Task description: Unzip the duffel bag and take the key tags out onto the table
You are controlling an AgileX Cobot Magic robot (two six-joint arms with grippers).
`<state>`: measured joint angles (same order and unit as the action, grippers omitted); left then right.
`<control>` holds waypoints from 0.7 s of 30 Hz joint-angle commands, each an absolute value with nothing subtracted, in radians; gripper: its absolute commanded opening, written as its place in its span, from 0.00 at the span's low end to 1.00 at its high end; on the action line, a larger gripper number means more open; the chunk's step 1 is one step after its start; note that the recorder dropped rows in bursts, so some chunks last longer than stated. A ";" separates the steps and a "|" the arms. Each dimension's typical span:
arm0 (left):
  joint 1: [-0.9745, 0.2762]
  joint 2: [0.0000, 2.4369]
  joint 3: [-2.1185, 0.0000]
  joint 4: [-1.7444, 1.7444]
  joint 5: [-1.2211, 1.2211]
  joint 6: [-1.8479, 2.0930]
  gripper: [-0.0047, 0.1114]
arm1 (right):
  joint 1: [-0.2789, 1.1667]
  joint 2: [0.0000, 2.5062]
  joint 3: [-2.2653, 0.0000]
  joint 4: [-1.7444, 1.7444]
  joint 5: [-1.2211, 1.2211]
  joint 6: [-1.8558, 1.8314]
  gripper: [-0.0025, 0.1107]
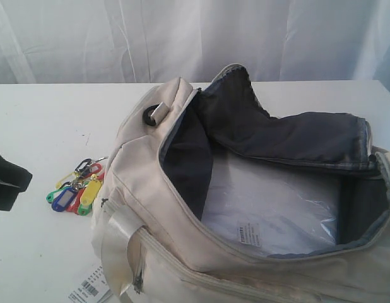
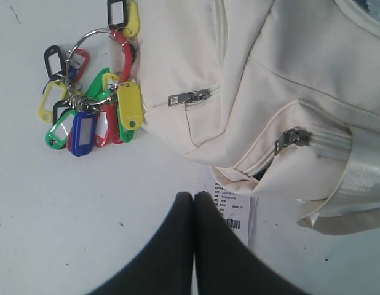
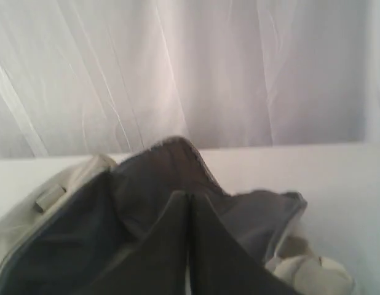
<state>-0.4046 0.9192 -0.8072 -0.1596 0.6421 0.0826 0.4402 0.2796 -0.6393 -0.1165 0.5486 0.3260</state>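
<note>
The cream-white duffel bag [image 1: 151, 189] lies on the white table [image 1: 43, 120] with its main zipper open, the dark grey lining flap [image 1: 289, 136] folded back. The key tags [image 1: 78, 186], a bunch in yellow, green, blue and red on metal rings, rest on the table just left of the bag. In the left wrist view the key tags [image 2: 91, 104] lie beside the bag's end pocket [image 2: 264, 74]. My left gripper [image 2: 193, 195] is shut and empty, a short way from them above bare table. My right gripper [image 3: 189, 195] is shut and empty, high above the table and back from the bag.
A clear plastic packet [image 1: 277, 208] of white material fills the bag's inside. A white barcode paper tag [image 2: 234, 209] lies on the table by the bag's corner. A dark part of my left arm [image 1: 5, 180] shows at the left edge. A white curtain [image 1: 195, 38] hangs behind the table.
</note>
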 commanded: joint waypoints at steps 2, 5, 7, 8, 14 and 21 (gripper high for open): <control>-0.402 0.908 -0.801 -0.169 0.650 0.076 0.04 | 0.442 0.142 -0.517 -0.128 0.262 0.319 0.02; -0.402 0.908 -0.801 -0.169 0.650 0.076 0.04 | 0.442 0.063 -0.458 -0.130 0.164 0.317 0.02; -0.402 0.908 -0.801 -0.169 0.648 0.076 0.04 | 0.442 0.001 -0.421 -0.135 0.144 0.296 0.02; -0.402 0.908 -0.801 -0.169 0.648 0.076 0.04 | 0.442 0.000 -0.405 -0.135 0.141 0.279 0.02; -0.402 0.908 -0.800 -0.169 0.638 0.076 0.04 | 0.438 0.000 -0.192 -0.135 -0.025 0.071 0.02; -0.402 0.908 -0.800 -0.169 0.638 0.076 0.04 | 0.349 0.000 0.000 -0.131 0.138 0.174 0.02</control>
